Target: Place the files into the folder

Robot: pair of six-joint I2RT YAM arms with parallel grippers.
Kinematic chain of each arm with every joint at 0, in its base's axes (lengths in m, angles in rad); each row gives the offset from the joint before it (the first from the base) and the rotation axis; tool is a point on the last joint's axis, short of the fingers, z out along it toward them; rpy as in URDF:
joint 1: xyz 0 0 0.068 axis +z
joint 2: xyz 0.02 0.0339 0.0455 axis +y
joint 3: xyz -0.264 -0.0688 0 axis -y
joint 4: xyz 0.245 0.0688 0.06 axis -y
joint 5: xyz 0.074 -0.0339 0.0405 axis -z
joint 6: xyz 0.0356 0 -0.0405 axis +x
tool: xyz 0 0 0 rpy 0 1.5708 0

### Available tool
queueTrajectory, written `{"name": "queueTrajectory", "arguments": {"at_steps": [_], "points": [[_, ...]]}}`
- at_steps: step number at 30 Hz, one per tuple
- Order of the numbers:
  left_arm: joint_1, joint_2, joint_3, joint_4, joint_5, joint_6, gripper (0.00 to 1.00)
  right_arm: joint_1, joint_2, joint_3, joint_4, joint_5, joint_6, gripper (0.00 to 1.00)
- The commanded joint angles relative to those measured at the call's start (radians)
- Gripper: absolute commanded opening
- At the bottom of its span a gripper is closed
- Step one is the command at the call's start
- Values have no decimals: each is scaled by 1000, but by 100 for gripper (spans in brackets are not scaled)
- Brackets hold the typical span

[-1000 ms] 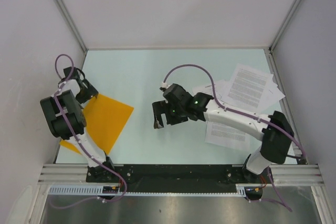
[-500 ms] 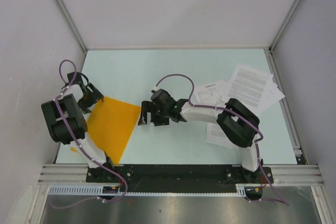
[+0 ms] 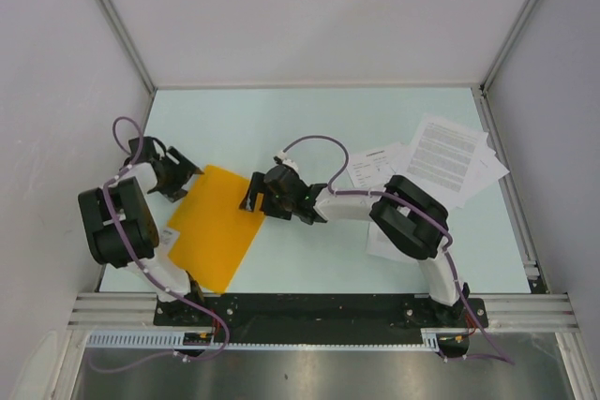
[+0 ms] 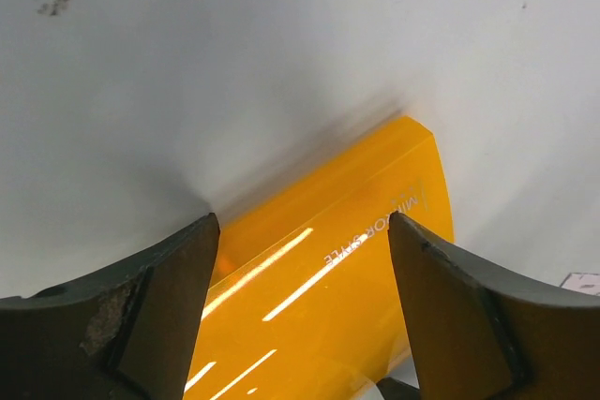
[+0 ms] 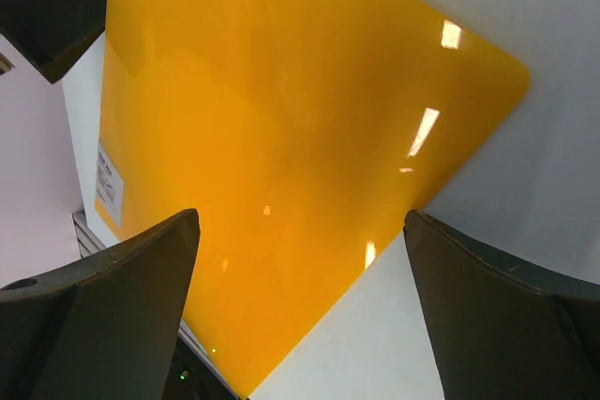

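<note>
Flanking the orange folder (image 3: 216,229) on the left of the desk (image 3: 309,124) — nothing gripped.
Left hand (image 3: 190,177) at the folder's far-left corner, gaping wide, clamped on nothing; right hand (image 3: 251,199) at its far-right edge, likewise gaping and empty. Files (image 3: 441,161) fanned out well apart — over on the desk's right.

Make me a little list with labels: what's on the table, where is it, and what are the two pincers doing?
folder: orange-yellow, flat on the left part of the table
files: white printed sheets, loose pile on the right, apart from the folder
left pincer: open, at the folder's far left edge
right pincer: open, over the folder's far right edge
files in folder: none yet
</note>
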Motion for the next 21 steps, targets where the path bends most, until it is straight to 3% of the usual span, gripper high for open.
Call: {"name": "queueTrajectory", "arguments": {"at_steps": [1, 13, 18, 21], "points": [[-64, 39, -86, -18, 92, -97, 80, -50, 55, 4, 45, 53, 5, 96], [-242, 147, -34, 63, 146, -175, 80, -238, 141, 53, 228, -125, -105, 100], [-269, 104, 11, 28, 157, -129, 85, -292, 103, 144, 31, -122, -245, 100], [-270, 52, 17, -12, 158, -82, 88, -331, 54, 205, -196, -106, -320, 100]]}}
